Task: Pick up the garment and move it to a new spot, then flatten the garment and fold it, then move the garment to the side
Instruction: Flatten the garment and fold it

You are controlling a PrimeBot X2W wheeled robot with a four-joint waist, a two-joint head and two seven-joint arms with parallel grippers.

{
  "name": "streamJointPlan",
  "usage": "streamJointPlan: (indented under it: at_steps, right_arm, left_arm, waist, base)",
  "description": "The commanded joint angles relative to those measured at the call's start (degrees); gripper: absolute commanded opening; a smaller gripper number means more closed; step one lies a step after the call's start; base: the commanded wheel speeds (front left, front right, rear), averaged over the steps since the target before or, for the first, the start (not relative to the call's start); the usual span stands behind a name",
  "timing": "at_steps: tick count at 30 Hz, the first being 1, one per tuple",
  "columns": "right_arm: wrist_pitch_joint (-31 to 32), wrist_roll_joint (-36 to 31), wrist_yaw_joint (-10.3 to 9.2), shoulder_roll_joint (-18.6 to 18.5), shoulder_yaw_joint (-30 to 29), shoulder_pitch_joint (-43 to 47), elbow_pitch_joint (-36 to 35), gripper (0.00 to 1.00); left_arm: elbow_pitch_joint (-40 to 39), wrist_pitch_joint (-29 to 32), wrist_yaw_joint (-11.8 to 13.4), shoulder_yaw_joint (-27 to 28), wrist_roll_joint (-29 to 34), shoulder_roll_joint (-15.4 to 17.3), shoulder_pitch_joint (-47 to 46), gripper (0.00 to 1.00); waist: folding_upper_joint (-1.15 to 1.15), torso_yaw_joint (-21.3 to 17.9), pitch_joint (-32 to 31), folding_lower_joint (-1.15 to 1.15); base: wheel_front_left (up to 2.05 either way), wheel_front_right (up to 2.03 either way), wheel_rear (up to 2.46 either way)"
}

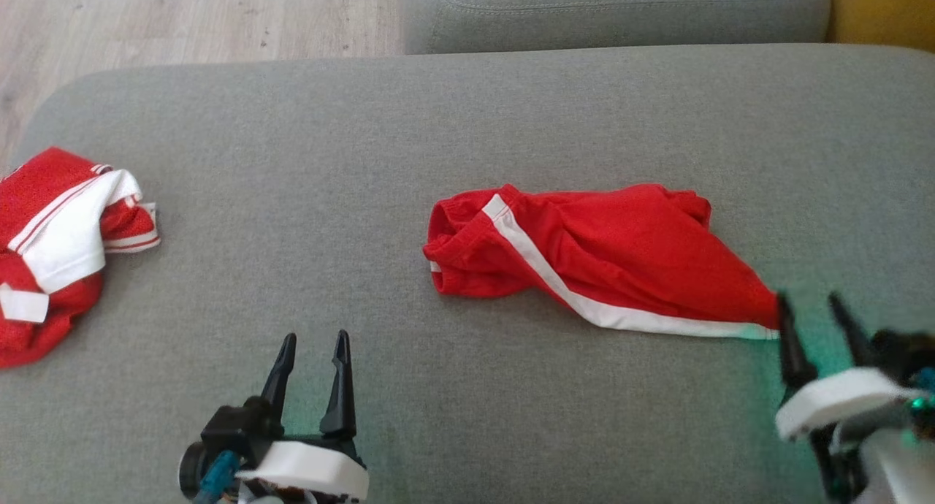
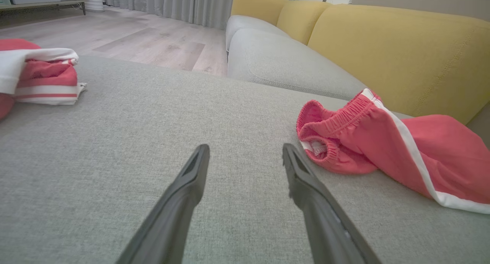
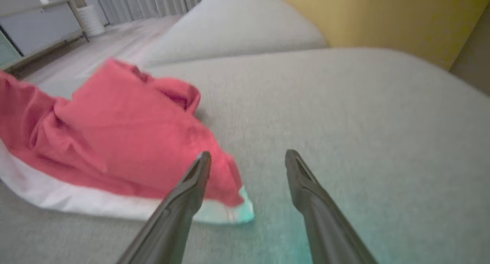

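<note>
Shorts of red cloth, with a white side stripe and a gathered elastic waistband, lay crumpled on the grey fabric sofa cushion, toward three o'clock from the head view's middle, with the waistband end at nine o'clock and a tapering corner at four. The right gripper stood at that corner, fingers spread wide and empty; the left gripper, at seven o'clock, was equally wide and empty, well apart from the shorts. A crumpled red-and-white garment lay at nine o'clock.
</note>
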Motion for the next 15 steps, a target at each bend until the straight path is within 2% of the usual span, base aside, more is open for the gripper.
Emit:
streamJointPlan:
  at_steps: [1,4,7,11,15]
  right_arm:
    - [-0.76,-1.51,0.20,0.14,-0.77,-2.53,-4.61,1.00]
    - [-0.79,-6.43,0.20,3.80,-4.39,-0.59,-13.41,1.00]
    - [-0.80,-9.84,0.20,6.94,-5.60,1.86,-18.76,1.00]
    - [-0.81,-12.21,0.20,9.12,-5.51,4.56,-19.97,1.00]
    - [-0.81,-12.68,0.20,10.01,-4.91,5.93,-18.49,1.00]
  left_arm:
    - [-1.98,-0.46,0.41,2.13,0.95,0.05,-1.44,1.00]
    - [-3.09,-0.46,1.20,2.81,2.75,0.05,-1.85,1.00]
    - [-4.59,-0.46,2.18,3.49,5.96,0.05,-1.90,1.00]
    - [-6.16,-0.46,3.30,3.76,10.99,0.05,-1.24,1.00]
    - [-6.19,-0.46,3.96,4.02,13.27,0.05,0.11,1.00]
  waist:
    - [0.00,-0.16,0.04,0.00]
    - [0.00,-0.31,-0.02,0.00]
    - [0.00,-0.40,-0.53,0.00]
    - [0.00,-0.41,-1.55,0.00]
    - [0.00,-0.54,-2.33,0.00]
  base:
    - [0.00,0.00,0.00]
    - [0.00,0.00,0.00]
    - [0.00,0.00,0.00]
    - [0.00,0.00,0.00]
    - [0.00,0.00,0.00]
